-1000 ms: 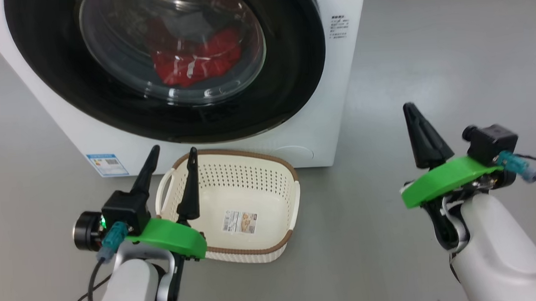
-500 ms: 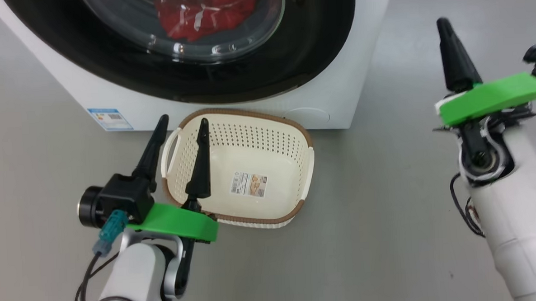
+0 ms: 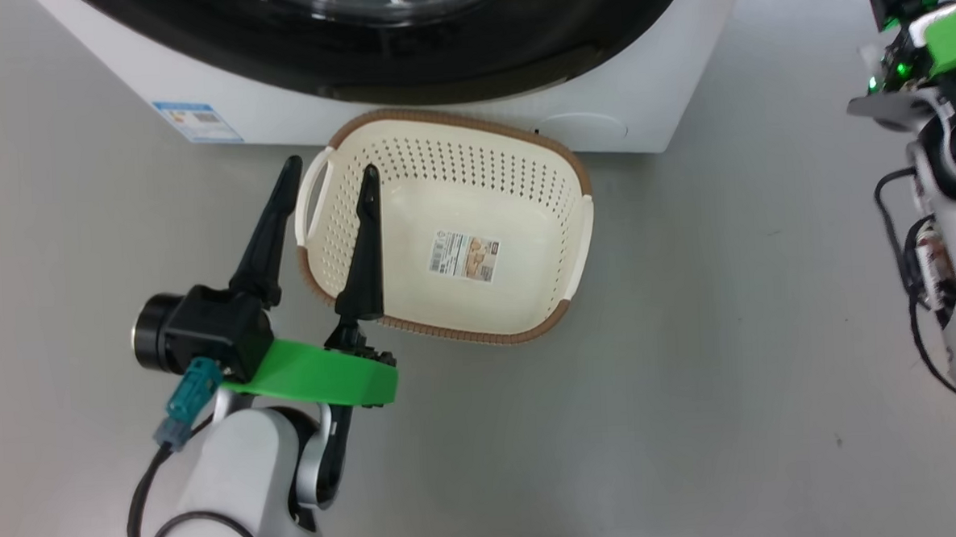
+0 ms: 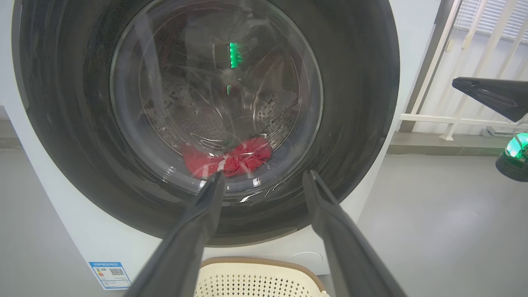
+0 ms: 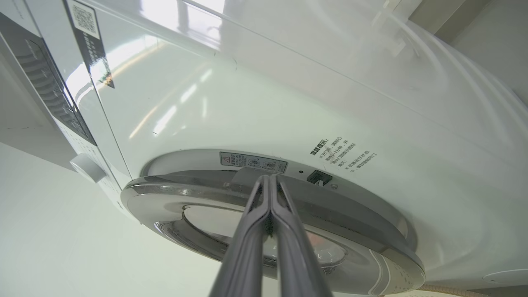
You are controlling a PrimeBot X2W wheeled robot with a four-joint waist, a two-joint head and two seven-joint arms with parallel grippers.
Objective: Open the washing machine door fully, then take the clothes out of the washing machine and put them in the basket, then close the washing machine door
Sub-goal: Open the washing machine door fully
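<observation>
The washing machine (image 3: pixel 262 120) stands ahead, and its round black door (image 4: pixel 354 103) stands slightly ajar. Red clothes (image 4: pixel 229 161) lie behind the glass at the bottom of the drum. On the floor just before the machine sits the cream basket (image 3: pixel 522 170), with nothing in it. My left gripper (image 3: pixel 329 178) hangs open over the basket's left handle, nothing between its fingers. My right gripper (image 5: pixel 269 178) is shut and empty, its tips at the door's silver edge (image 5: pixel 173 192) beside a small latch slot (image 5: pixel 319 177); whether they touch is unclear.
A blue label (image 3: pixel 197 121) sits on the machine's lower left corner. Grey floor (image 3: pixel 692 372) spreads around the basket and to the right. Behind my right gripper (image 4: pixel 486 95), the left wrist view shows a white railing and blinds (image 4: pixel 474 62).
The head camera has tilted down, pushing the machine toward the top of the picture. My right gripper has moved toward the door's right edge. The left gripper stays by the basket.
</observation>
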